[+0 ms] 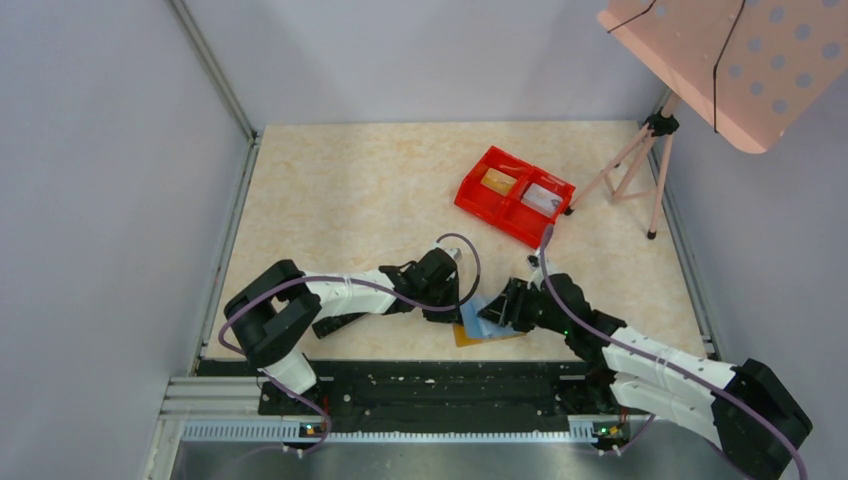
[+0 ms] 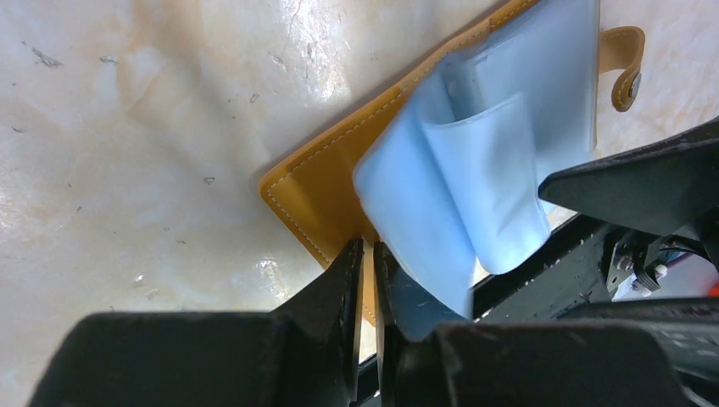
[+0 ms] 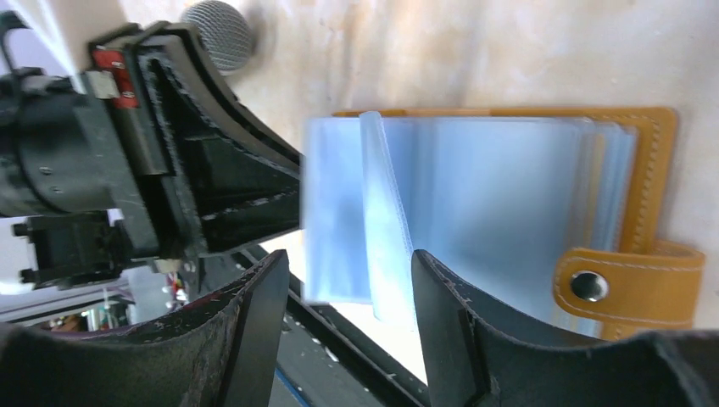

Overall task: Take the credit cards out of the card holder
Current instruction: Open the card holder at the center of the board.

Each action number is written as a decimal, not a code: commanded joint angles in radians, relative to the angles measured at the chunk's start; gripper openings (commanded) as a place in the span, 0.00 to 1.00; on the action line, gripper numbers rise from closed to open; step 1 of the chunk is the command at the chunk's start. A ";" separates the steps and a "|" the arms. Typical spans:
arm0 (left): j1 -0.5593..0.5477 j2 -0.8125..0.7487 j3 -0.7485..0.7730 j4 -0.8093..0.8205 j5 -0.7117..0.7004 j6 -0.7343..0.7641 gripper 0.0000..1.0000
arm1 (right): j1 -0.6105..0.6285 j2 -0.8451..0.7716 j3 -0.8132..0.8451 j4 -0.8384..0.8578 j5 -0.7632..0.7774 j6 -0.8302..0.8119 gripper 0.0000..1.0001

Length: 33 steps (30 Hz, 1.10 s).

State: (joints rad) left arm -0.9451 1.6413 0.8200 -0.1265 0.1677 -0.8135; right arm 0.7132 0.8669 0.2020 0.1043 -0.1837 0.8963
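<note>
Left gripper (image 2: 367, 250) fingers fill the bottom of its wrist view, drawn almost together, with a strip of the holder's (image 2: 314, 182) tan cover showing beneath the gap between them at its near edge. From that cover a bundle of pale blue sleeves (image 2: 458, 170) lifts up and curls over itself, and the tab (image 2: 623, 64) with its metal snap sticks out at the far end. Seen from the right wrist, the right gripper (image 3: 348, 259) stands with its jaws wide apart. One upright sleeve leaf runs down between them, nearer the right-hand finger (image 3: 449, 322), and I cannot tell whether either finger touches it. The other sleeves lie flatter on the cover behind. Whether any cards remain inside the translucent sleeves cannot be told. From above, the holder lies on the table (image 1: 350, 190) near its front edge, between the two grippers, which meet over it from either side. Farther back and to the right sits a red tray (image 1: 495, 218), well apart from the holder. A gold card (image 1: 497, 180) lies in its left compartment and a grey card (image 1: 541, 198) in its right.
</note>
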 commanded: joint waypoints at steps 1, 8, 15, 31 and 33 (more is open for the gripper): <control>0.003 0.000 0.014 0.013 -0.009 -0.003 0.15 | 0.004 0.005 -0.019 0.147 -0.041 0.050 0.55; 0.015 -0.040 0.035 -0.021 -0.026 0.006 0.16 | 0.005 0.043 -0.022 0.202 -0.060 0.070 0.53; 0.059 -0.118 0.068 -0.096 -0.047 -0.004 0.20 | 0.014 0.042 -0.011 0.190 -0.044 0.061 0.52; 0.097 -0.136 0.117 -0.013 0.077 -0.019 0.25 | 0.090 0.227 0.011 0.328 -0.045 0.054 0.28; 0.097 -0.107 0.120 0.010 0.111 -0.006 0.24 | 0.095 0.226 0.008 0.323 -0.033 0.056 0.28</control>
State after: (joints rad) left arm -0.8478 1.4929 0.9031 -0.1959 0.2077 -0.8364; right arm 0.7856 1.0870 0.1780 0.3664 -0.2337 0.9619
